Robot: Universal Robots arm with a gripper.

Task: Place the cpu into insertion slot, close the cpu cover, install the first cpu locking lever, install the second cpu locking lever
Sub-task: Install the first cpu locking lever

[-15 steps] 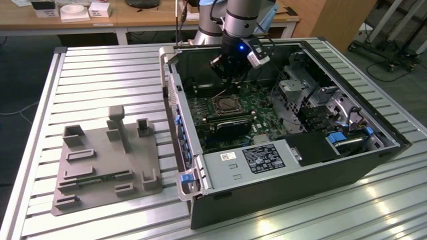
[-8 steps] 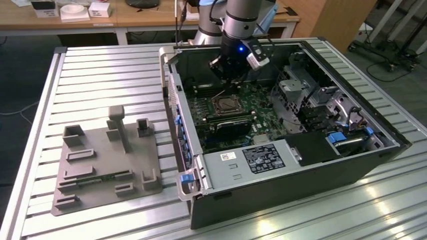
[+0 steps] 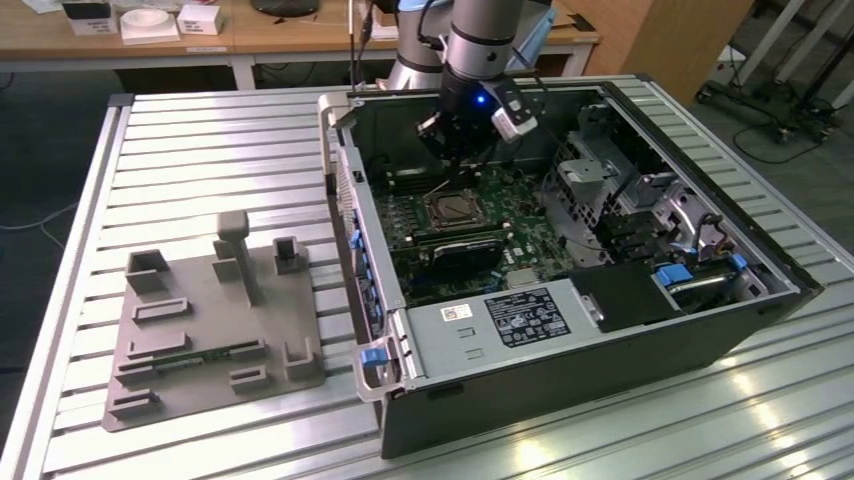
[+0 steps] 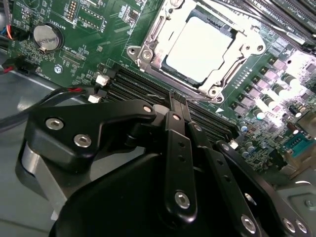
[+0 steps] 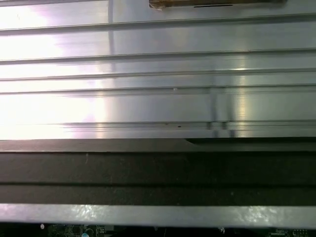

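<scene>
The pincer [image 4: 177,97] hung with its fingers drawn together and nothing between them, inside the open computer case [image 3: 574,365] above the motherboard [image 4: 89,29]. Just beyond its tips the cpu [image 4: 200,47] sat in the insertion slot [image 3: 434,206], with the cpu cover [image 4: 149,42] lying down around it. The case stood toward the counter's [image 3: 200,140] edge at the exterior view's right.

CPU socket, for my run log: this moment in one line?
cpu: in insertion slot | cpu cover: closed | end effector: shut, empty, nearby

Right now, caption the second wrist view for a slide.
End effector poised near the cpu, framed by the cpu cover.
</scene>
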